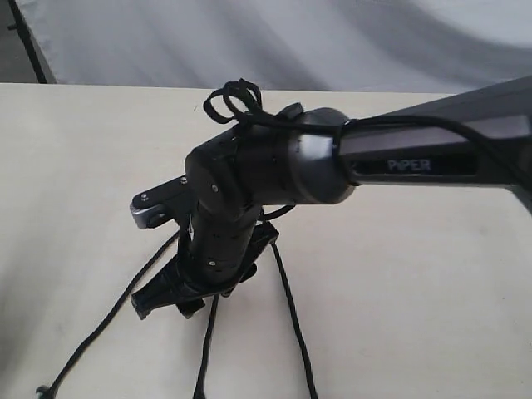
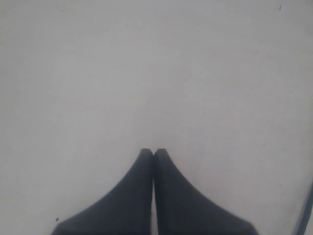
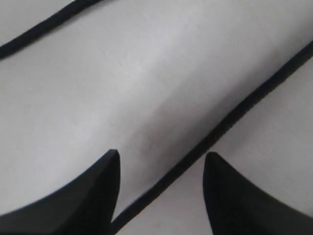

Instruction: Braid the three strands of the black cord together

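One strand (image 3: 234,110), seven o'clock of the loops (image 1: 233,101), is being straddled by the released right gripper (image 3: 161,154) and wants centring; left gripper (image 2: 153,151) clenched empty.

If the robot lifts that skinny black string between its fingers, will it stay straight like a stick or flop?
Probably flop: the thin black woven cord strand lies flat and gently curved on the pale table, so it would likely droop either side of the open right gripper. It looks light, and being so thin, it might slip unless pinched firmly.
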You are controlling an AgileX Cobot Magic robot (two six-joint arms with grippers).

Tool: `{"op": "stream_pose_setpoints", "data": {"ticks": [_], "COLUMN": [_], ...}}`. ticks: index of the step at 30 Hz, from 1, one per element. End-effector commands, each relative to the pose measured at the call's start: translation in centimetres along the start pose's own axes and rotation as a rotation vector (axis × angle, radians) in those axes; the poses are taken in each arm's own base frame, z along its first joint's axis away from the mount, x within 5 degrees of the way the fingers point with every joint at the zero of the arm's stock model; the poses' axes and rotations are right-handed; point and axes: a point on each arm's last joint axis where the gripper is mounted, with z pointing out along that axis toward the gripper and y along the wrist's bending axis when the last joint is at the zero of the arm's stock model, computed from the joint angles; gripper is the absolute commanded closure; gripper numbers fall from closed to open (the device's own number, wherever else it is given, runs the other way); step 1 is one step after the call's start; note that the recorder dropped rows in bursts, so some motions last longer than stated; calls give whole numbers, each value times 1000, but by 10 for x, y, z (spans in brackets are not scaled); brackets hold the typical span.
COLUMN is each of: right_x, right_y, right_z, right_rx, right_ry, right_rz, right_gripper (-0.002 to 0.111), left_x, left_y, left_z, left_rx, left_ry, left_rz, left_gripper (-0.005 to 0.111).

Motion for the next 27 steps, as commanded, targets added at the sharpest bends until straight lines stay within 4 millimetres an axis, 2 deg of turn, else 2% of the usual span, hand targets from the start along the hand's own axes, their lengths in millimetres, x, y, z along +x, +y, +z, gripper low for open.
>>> {"op": "stream_pose_setpoints", "data": {"ticks": [1, 4, 6, 8, 11, 14, 17, 18, 21, 24, 27], "right_x": [0, 0, -1, -4, -9, -14, -16, -14, -3, 14, 35], "right_y": [-5, -8, -8, -7, -5, -13, -42, -58, -109, -165, -205], "right_z": [16, 20, 18, 10, -16, -63, -113, -128, -156, -159, -136], "right_rx": [54, 84, 88, 84, 87, 145, 246, 286, 375, 419, 397], "right_ry": [33, 38, 31, 13, -39, -121, -214, -232, -212, -139, -83], "right_rz": [-36, -68, -80, -107, -153, -188, -148, -108, 61, 247, 393], "right_gripper": [69, 95, 108, 109, 109, 109, 109, 109, 109, 109, 109], "left_x": [-2, -2, -3, -3, -3, -3, -3, -3, -2, -1, -2], "left_y": [-1, -1, -1, -1, -1, -1, -1, -2, -4, -12, -21], "left_z": [0, 0, 0, 0, 0, 0, 0, 0, 0, -1, -1], "left_rx": [4, 5, 6, 6, 6, 7, 8, 10, 23, 55, 96], "left_ry": [-9, -14, -16, -18, -18, -18, -18, -17, -14, -19, -42], "left_rz": [4, 4, 4, 4, 4, 2, -4, -7, -15, 12, 40], "left_gripper": [107, 107, 107, 107, 107, 107, 107, 107, 107, 107, 107]}}
